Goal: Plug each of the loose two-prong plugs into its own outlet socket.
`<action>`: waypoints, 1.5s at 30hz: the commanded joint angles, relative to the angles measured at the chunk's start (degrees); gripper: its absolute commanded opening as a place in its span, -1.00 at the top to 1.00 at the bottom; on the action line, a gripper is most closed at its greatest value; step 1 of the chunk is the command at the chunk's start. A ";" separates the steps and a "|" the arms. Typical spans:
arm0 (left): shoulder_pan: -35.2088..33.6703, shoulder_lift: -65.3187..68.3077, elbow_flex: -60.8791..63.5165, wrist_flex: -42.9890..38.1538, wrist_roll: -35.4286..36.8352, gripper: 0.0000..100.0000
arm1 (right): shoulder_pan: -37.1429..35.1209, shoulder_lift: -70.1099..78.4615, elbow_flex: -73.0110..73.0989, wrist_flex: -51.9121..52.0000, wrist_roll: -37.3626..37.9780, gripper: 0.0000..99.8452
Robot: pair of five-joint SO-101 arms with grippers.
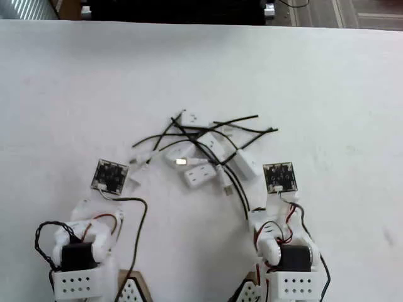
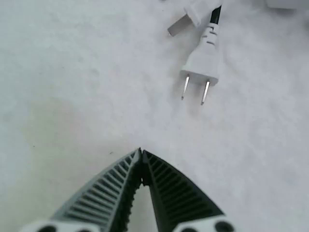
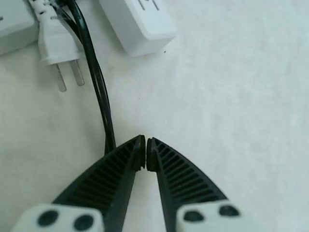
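Observation:
A tangle of white outlet sockets (image 1: 200, 176) and two-prong plugs on black cords lies at the table's middle. My left gripper (image 2: 141, 155) is shut and empty, low over bare table. A white plug (image 2: 203, 60) lies on the table ahead of it, prongs pointing back toward the fingertips, clear of them. My right gripper (image 3: 145, 145) is also shut with nothing in it. A black cord (image 3: 96, 82) runs past one of its fingers. Beyond lie another plug (image 3: 55, 43) and a white socket block (image 3: 140, 21).
Both arms' bases (image 1: 79, 264) (image 1: 289, 267) stand at the near edge of the white table (image 1: 327, 94). Wide bare surface spreads to the far side and both flanks. More cords (image 1: 236, 123) stick out from the back of the pile.

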State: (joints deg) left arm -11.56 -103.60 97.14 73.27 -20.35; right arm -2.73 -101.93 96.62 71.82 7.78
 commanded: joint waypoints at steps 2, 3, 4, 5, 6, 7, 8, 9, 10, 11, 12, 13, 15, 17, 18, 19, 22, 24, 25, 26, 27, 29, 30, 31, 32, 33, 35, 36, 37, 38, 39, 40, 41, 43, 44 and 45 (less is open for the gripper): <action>0.40 -0.40 -0.18 0.18 0.00 0.95 | 0.66 -0.57 0.26 0.48 -0.18 0.96; 0.40 -0.40 -0.18 0.18 0.00 0.95 | 0.66 -0.57 0.26 0.48 -0.18 0.96; 0.40 -0.40 -0.18 0.18 0.00 0.95 | 0.66 -0.57 0.26 0.48 -0.18 0.96; 0.40 -0.40 -0.18 0.18 0.00 0.95 | 0.66 -0.57 0.26 0.48 -0.18 0.96; 0.40 -0.40 -0.18 0.18 0.00 0.95 | 0.66 -0.57 0.26 0.48 -0.18 0.96; 0.40 -0.40 -0.18 0.18 0.00 0.95 | 0.66 -0.57 0.26 0.48 -0.18 0.96; 0.40 -0.40 -0.18 0.18 0.00 0.95 | 0.66 -0.57 0.26 0.48 -0.18 0.96; 0.40 -0.40 -0.18 0.18 0.00 0.95 | 0.66 -0.57 0.26 0.48 -0.18 0.96; 0.40 -0.40 -0.18 0.18 0.00 0.95 | 0.66 -0.57 0.26 0.48 -0.18 0.96; 0.40 -0.40 -0.18 0.18 0.00 0.95 | 0.66 -0.57 0.26 0.48 -0.18 0.96; 0.40 -0.40 -0.18 0.18 0.00 0.95 | 0.66 -0.57 0.26 0.48 -0.18 0.96; 0.40 -0.40 -0.18 0.18 0.00 0.95 | 0.66 -0.57 0.26 0.48 -0.18 0.96; 0.40 -0.40 -0.18 0.18 0.00 0.95 | 0.66 -0.57 0.26 0.48 -0.18 0.96; 0.40 -0.40 -0.18 0.18 0.00 0.95 | 0.66 -0.57 0.26 0.48 -0.18 0.96; 0.40 -0.40 -0.18 0.18 0.00 0.95 | 0.66 -0.57 0.26 0.48 -0.18 0.96; 0.40 -0.40 -0.18 0.18 0.00 0.95 | 0.66 -0.57 0.26 0.48 -0.18 0.96; 0.40 -0.40 -0.18 0.18 0.00 0.95 | 0.66 -0.57 0.26 0.48 -0.18 0.96; 0.40 -0.40 -0.18 0.18 0.00 0.95 | 0.66 -0.57 0.26 0.48 -0.18 0.96; 0.40 -0.40 -0.18 0.18 0.00 0.95 | 0.66 -0.57 0.26 0.48 -0.18 0.96; 0.40 -0.40 -0.18 0.18 0.00 0.95 | 0.66 -0.57 0.26 0.48 -0.18 0.96; 0.40 -0.40 -0.18 0.18 0.00 0.95 | 0.66 -0.57 0.26 0.48 -0.18 0.96; 0.40 -0.40 -0.18 0.18 0.00 0.95 | 0.66 -0.57 0.26 0.48 -0.18 0.96; 0.40 -0.40 -0.18 0.18 0.00 0.95 | 0.66 -0.57 0.26 0.48 -0.18 0.96; 0.57 -0.40 -0.18 0.18 0.09 0.95 | 0.66 -0.57 0.26 0.48 -0.18 0.96; 0.48 -0.40 -0.18 0.18 0.09 0.95 | 0.66 -0.57 0.26 0.48 -0.18 0.96; 0.75 -0.40 -0.18 0.18 0.09 0.95 | 0.66 -0.57 0.26 0.48 -0.18 0.96; 0.75 -0.40 -0.18 0.18 0.18 0.95 | 0.57 -0.57 0.26 0.48 -0.18 0.96; 0.75 -0.40 -0.18 0.18 0.18 0.95 | 0.13 -0.57 0.26 0.48 -0.26 0.96; 0.75 -0.40 -0.18 0.18 0.26 0.95 | -0.66 -0.57 0.26 0.48 -0.18 0.96; 0.75 -0.40 -0.18 0.18 0.26 0.95 | -1.80 -0.57 0.26 0.48 -0.18 0.96; 0.75 -0.40 -0.18 0.18 0.26 0.95 | -3.21 -0.57 0.26 0.48 -0.18 0.96; 0.66 -0.40 -0.18 0.18 0.09 0.95 | -4.62 -0.57 0.26 0.48 -0.18 0.96; 0.48 -0.40 -0.26 0.18 0.00 0.95 | -5.58 -0.57 0.26 0.48 -0.18 0.96; 0.40 -0.40 -1.41 0.18 0.00 0.95 | -7.34 -0.57 0.26 0.48 -0.18 0.96; 0.40 -0.40 -2.46 0.18 0.00 0.95 | -7.78 -0.57 0.26 0.48 -0.18 0.96; 0.40 -0.40 -3.69 0.18 0.00 0.95 | -8.22 -0.57 0.26 0.48 -0.18 0.96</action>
State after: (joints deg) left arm -11.56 -103.60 97.14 73.27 -20.35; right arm -8.97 -101.93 96.62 71.82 7.78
